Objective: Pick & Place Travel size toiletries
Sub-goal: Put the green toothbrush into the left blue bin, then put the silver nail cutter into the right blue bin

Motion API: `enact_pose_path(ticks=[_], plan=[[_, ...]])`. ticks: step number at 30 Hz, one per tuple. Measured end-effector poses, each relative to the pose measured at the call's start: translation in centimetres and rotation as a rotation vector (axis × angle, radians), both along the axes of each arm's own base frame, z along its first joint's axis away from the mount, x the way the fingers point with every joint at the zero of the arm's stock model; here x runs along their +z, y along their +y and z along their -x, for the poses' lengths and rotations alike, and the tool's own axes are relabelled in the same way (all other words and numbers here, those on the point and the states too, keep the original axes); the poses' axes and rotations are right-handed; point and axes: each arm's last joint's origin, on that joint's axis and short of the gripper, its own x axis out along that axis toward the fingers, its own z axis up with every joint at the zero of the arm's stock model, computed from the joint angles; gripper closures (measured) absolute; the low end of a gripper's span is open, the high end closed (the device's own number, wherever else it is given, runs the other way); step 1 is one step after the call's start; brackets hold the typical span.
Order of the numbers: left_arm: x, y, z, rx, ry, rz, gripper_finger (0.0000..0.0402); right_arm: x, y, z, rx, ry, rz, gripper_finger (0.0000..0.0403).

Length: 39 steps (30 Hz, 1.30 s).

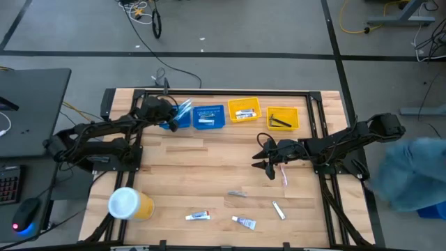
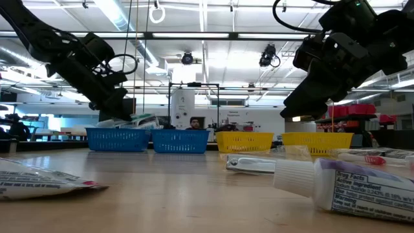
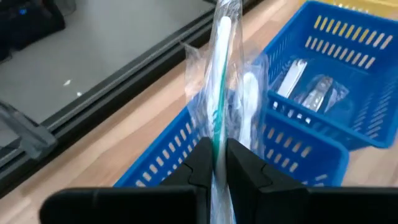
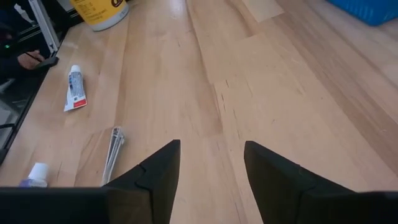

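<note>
My left gripper is at the far left, shut on a toothbrush in a clear wrapper that sticks out over the leftmost blue tray. My right gripper hovers open above the table's middle right, with nothing between its fingers. A pink toothbrush lies on the table beside it. Near the front edge lie two small white toothpaste tubes, a small silvery item and a slim white item. My left gripper pinches the wrapped toothbrush by its handle between its two fingers. The fingers slant down from the table's left and lie along the brush. The brush points ahead of the fingers over the blue tray's wall; whether its far end touches the tray, I cannot tell.
Along the far edge stand a second blue tray with small packets in it and two yellow trays. A large yellow tub with a white lid stands at the near left.
</note>
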Motion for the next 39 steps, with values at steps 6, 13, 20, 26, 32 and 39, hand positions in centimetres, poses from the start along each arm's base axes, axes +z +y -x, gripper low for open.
enact_pose_path(ticks=[6, 13, 20, 26, 32, 39], plan=[[-1.5, 0.6, -0.3, 0.016, 0.023, 0.031, 0.0365, 0.0, 0.0, 0.0, 0.000, 0.000, 0.000, 0.0208], [-2.7, 0.8, -0.4, 0.058, 0.073, 0.068, 0.0337, 0.0, 0.0, 0.0, 0.000, 0.000, 0.000, 0.0208], [-2.4, 1.1, -0.4, 0.094, 0.064, 0.029, 0.0281, 0.0, 0.0, 0.0, 0.000, 0.000, 0.000, 0.0221], [-2.4, 0.8, -0.7, 0.073, 0.051, 0.033, 0.0243, 0.0, 0.0, 0.0, 0.000, 0.000, 0.000, 0.0229], [-2.2, 0.3, -1.1, 0.073, 0.054, 0.020, 0.0233, 0.0, 0.0, 0.0, 0.000, 0.000, 0.000, 0.0235], [-0.8, -0.2, -0.8, 0.078, 0.002, -0.011, 0.0232, 0.0, 0.0, 0.0, 0.000, 0.000, 0.000, 0.0222]])
